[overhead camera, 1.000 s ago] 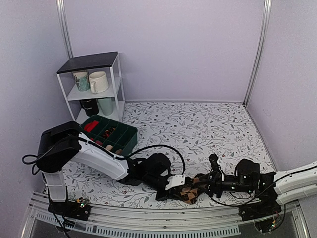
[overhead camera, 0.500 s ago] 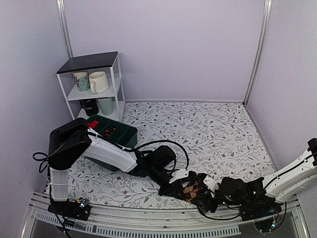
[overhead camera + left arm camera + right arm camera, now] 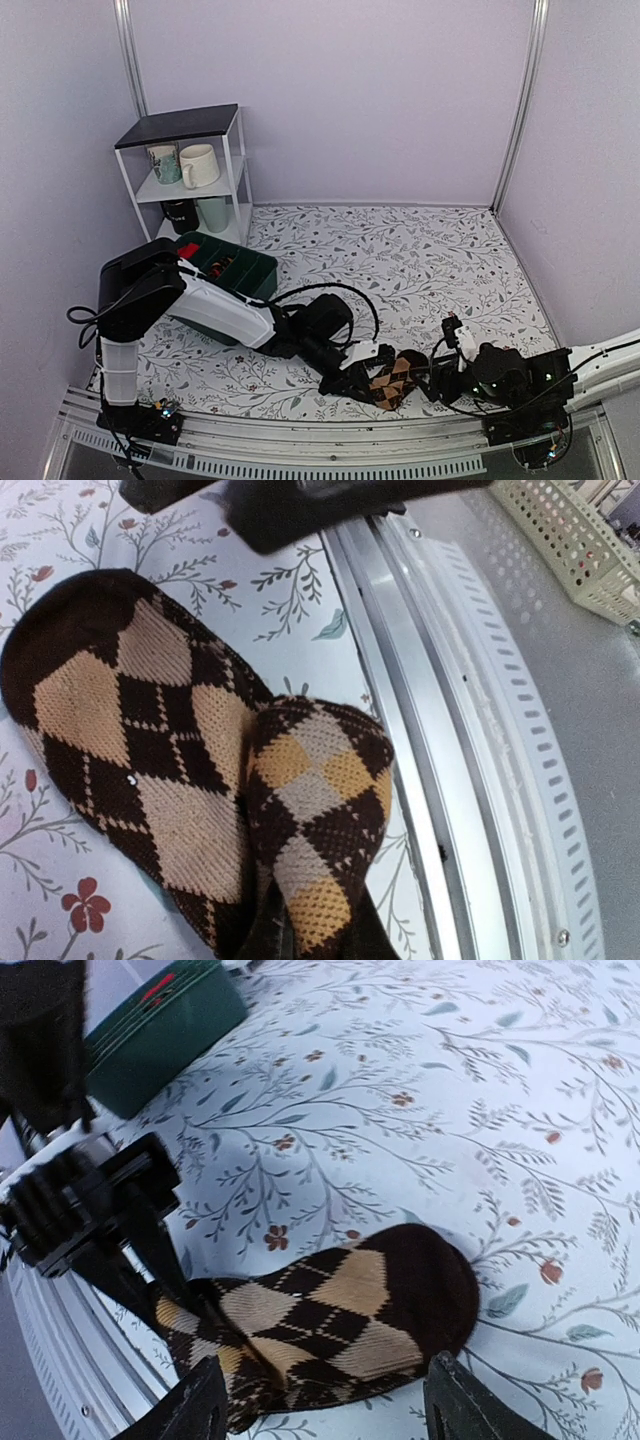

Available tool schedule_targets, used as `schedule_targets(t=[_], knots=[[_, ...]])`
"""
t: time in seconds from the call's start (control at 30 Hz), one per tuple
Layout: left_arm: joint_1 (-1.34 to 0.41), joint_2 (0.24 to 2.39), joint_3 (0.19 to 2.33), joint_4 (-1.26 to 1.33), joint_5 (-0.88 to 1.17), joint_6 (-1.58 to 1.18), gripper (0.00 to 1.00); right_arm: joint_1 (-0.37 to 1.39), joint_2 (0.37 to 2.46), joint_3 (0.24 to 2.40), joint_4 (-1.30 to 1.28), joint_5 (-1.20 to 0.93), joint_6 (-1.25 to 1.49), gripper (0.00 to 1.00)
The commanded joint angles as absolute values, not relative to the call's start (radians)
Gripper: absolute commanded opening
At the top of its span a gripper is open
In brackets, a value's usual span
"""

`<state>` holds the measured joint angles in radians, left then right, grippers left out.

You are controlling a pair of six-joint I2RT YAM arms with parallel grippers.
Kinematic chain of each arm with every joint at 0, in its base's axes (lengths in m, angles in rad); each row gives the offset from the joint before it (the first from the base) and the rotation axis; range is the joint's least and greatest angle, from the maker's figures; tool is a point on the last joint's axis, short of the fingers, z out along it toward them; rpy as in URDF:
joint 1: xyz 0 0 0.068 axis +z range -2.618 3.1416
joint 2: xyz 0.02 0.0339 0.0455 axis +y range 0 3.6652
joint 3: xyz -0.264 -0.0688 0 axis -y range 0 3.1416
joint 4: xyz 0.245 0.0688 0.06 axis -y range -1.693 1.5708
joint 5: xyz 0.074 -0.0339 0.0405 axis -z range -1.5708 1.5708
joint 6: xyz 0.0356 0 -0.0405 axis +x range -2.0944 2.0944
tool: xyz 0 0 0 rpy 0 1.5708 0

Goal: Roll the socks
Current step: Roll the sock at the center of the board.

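Where the socks lie: the socks (image 3: 393, 378) are flat on the table (image 3: 420, 260) at its near edge, just inside the metal rail (image 3: 440, 730), between the two grippers.
Long axis: it runs left to right along the front edge, with the rounded end toward the right arm and the other end doubled over on itself at the left arm.
Left gripper (image 3: 358, 381): pressed together, pinching the doubled-over end of the socks.
Right gripper (image 3: 325, 1392): fingers spread with nothing gripped, low over the table, with the rounded end of the socks directly ahead of it.
Nearer arm: the left already has its end, while the right is just beside the free end.
Stage, as a judgement: only a first fold shows, so most of the rolling is left, and it would run along the long axis toward the right arm.
Surface: a flat, pale cloth printed with leaves and small flowers.
Room: a green bin (image 3: 225, 268) with compartments stands well apart at the back left, a white shelf (image 3: 190, 170) of mugs is behind it, and the walls are plain lilac.
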<state>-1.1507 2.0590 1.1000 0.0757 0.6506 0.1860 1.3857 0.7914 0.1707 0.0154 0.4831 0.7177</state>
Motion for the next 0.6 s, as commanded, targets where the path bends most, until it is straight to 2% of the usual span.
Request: schedule_targets(t=[0.0,0.1,0.23,0.33,0.57], knots=[[-1.147,2.129,1.02,-0.129,0.568,0.17,0.0,1.322,0.727,0.154,-0.198,0.539,0.982,0.69],[-1.147,2.13,1.019,-0.129,0.565,0.175,0.0,1.284,0.734,0.157,-0.207,0.52,1.016,0.7],[-1.147,2.134,1.019,-0.122,0.569,0.176,0.0,1.208,0.791,0.158,-0.15,0.469,0.999,0.76],[-1.147,2.134,1.017,-0.117,0.563,0.176,0.0,1.13,0.839,0.139,-0.044,0.377,0.955,0.76],[-1.147,2.135,1.02,-0.112,0.56,0.176,0.0,1.096,0.984,0.155,0.124,0.26,0.846,0.72]])
